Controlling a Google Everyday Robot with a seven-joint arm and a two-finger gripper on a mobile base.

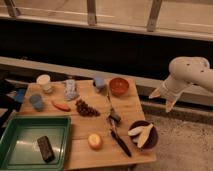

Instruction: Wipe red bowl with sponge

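Hovering past the table, the gripper has fingers spread, its arm cropped; sponge sits beside red bowl.

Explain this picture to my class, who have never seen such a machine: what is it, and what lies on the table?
The white shape at the picture's right is a robot arm; its gripper hangs beside the wooden table, jaws open, holding nothing. One camera looks down from above. On the table stand the red bowl and, left of it, the light-blue sponge. Nearer lie grapes, a maroon bowl of pale slices and a green tray holding a dark block.
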